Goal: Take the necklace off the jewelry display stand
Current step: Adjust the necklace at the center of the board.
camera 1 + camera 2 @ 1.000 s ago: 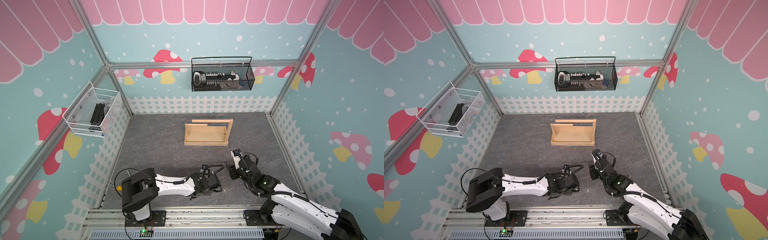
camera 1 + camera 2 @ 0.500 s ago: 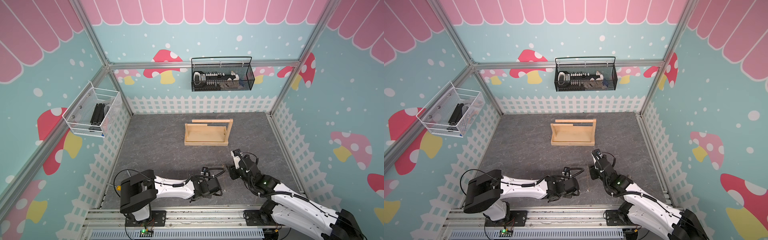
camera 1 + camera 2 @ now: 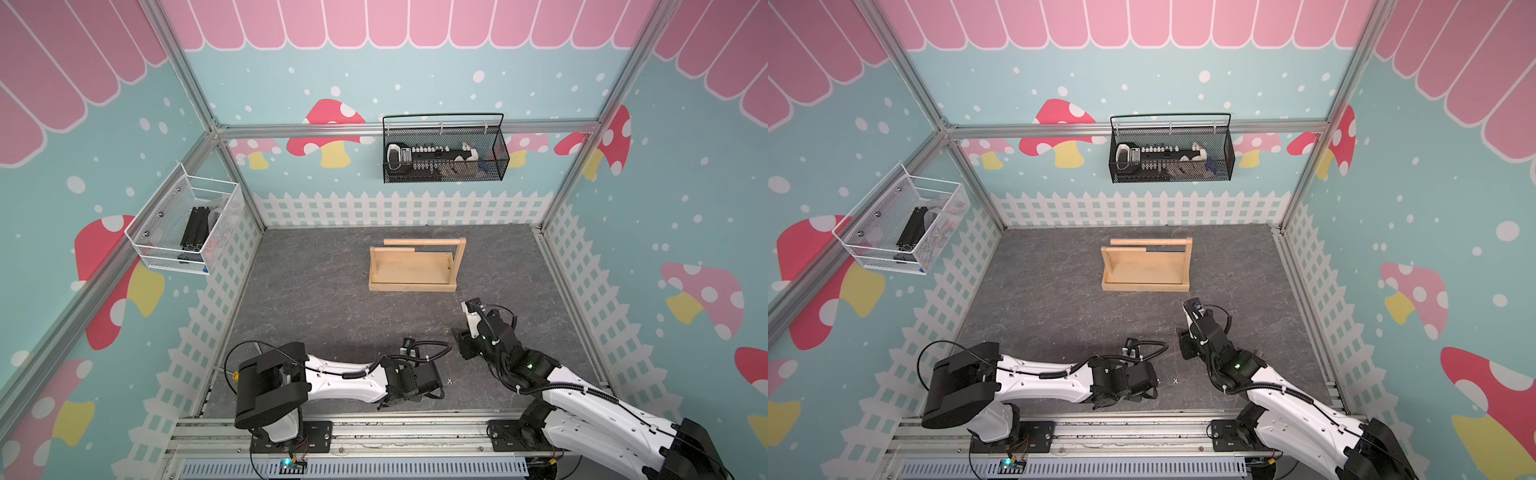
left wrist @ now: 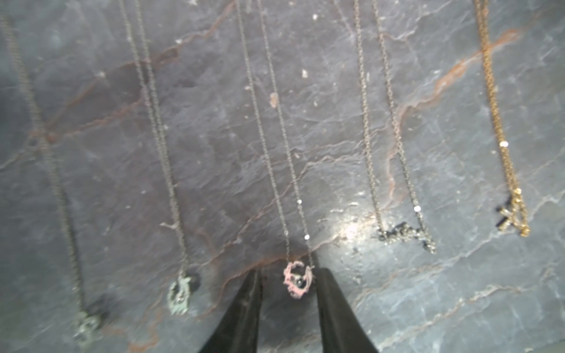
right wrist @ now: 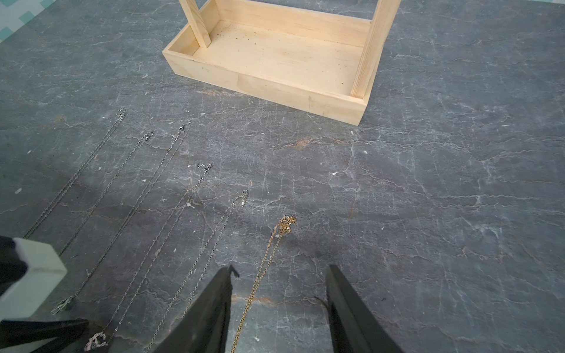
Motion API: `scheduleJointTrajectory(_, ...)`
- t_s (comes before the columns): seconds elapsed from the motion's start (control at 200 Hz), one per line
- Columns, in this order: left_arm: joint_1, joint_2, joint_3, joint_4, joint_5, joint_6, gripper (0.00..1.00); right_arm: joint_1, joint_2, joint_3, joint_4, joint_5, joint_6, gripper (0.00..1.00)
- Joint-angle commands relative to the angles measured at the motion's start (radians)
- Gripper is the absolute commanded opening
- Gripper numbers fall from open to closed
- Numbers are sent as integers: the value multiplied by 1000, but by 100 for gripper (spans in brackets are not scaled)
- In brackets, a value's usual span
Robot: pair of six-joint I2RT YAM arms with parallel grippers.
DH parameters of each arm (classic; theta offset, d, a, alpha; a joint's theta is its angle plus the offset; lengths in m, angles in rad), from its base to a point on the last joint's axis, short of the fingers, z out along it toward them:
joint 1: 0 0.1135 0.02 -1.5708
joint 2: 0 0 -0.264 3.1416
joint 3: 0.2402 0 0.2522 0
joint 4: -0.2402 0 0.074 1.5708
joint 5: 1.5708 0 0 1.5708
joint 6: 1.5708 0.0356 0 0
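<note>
The left gripper (image 4: 289, 272) hangs low over the dark slate-patterned mat (image 4: 428, 91), its two black fingers (image 4: 244, 305) spread apart. Between the tips lies the pink pendant (image 4: 298, 282) of a thin silver necklace (image 4: 269, 137), just beside one finger and clear of the other. On one side lie a pale-pendant necklace (image 4: 180, 295) and, further out, a blurred necklace (image 4: 46, 152). On the other side are a dark-bar necklace (image 4: 403, 237), then a gold necklace (image 4: 495, 122) with a small crossed charm. The chains run nearly parallel, none touching.
</note>
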Motion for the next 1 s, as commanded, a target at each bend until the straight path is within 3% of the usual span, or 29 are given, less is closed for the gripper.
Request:
scheduleJointTrajectory(0.0,-3,-38,27,-85,-52,-11,37,-2,-16,-14,-11,14,8,51)
scheduleJointTrajectory(0.285,19,-77,132,-146,-66,56,50,-2,-22,-14,-18,31,8,51)
scheduleJointTrajectory(0.525,66,-78,191,-114,-36,115,50,-2,33,-18,-31,1,46,51)
scheduleJointTrajectory(0.69,126,-204,107,1,-36,142,49,11,120,-23,-139,-135,147,48)
scheduleJointTrajectory(0.825,182,-321,-11,157,-4,153,49,112,111,16,-290,-82,205,48)
scheduleJointTrajectory(0.991,195,-388,-27,148,-14,226,49,145,31,4,-391,-102,279,47)
